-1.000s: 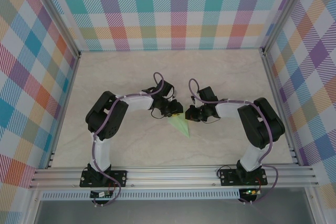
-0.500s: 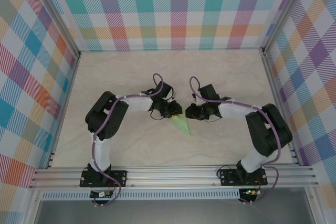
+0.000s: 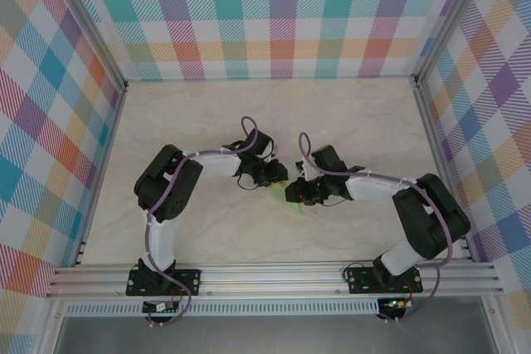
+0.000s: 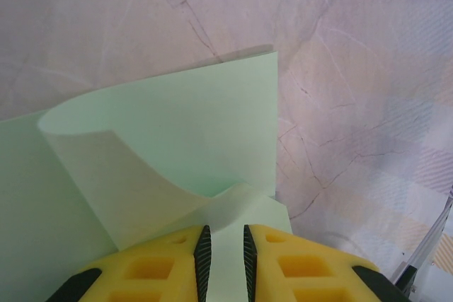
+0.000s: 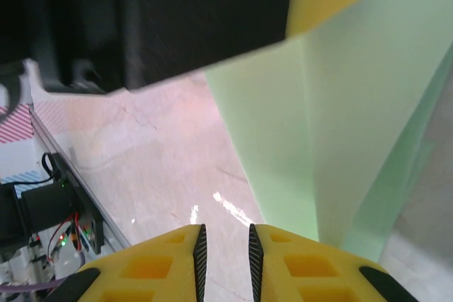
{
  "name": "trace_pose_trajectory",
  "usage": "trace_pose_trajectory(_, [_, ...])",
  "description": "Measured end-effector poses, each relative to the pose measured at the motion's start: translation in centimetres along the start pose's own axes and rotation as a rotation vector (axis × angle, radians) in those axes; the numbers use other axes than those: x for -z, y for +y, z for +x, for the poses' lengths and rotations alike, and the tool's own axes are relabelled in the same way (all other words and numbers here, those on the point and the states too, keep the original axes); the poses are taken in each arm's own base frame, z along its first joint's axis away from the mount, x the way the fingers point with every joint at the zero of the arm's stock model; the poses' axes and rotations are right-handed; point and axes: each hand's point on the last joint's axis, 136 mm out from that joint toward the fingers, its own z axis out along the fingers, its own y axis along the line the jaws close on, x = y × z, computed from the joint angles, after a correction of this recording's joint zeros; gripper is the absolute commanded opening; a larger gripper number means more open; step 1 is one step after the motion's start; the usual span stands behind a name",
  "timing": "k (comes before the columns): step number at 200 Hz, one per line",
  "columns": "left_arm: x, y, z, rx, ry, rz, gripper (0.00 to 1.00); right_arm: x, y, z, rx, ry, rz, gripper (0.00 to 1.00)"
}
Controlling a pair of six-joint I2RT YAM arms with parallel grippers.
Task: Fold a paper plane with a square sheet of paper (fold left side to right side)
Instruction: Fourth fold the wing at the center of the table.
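The pale green sheet of paper (image 3: 288, 203) lies mid-table, folded into a narrow pointed shape and partly hidden under both grippers. My left gripper (image 3: 274, 178) sits over its far end. In the left wrist view its yellow fingers (image 4: 163, 263) stand a narrow gap apart over the paper (image 4: 198, 125), where one flap curls upward. The gripper (image 4: 223, 245) clamps nothing. My right gripper (image 3: 292, 192) hangs at the paper's right edge. Its jaws (image 5: 224, 245) are slightly apart with bare table between them, and the paper (image 5: 340, 139) rises just to their right.
The aluminium rail (image 3: 274, 275) with both arm bases runs along the near edge. Checkered walls (image 3: 274, 14) close in the back and sides. The left gripper's black body (image 5: 177, 19) hangs close above the right gripper's fingers.
My right gripper has moved left and nearer, onto the paper's right edge, and its jaws have parted from shut. The left gripper has held still.
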Motion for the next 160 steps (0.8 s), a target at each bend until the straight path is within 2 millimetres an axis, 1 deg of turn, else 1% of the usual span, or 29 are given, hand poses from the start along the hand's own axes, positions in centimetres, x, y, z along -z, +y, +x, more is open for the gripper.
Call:
trace_pose_trajectory(31, [0.0,0.0,0.0,0.000,0.000,0.000,0.23,-0.7,-0.7,0.3,-0.020,0.020,0.010,0.24])
trace_pose_trajectory(98, [0.0,0.0,0.0,0.000,0.000,0.000,0.23,-1.6,-1.9,0.8,-0.036,0.042,0.054,0.24])
trace_pose_trajectory(160, [0.0,0.0,0.0,0.000,0.000,0.000,0.23,-1.8,-2.2,1.3,-0.030,0.052,0.082,0.24])
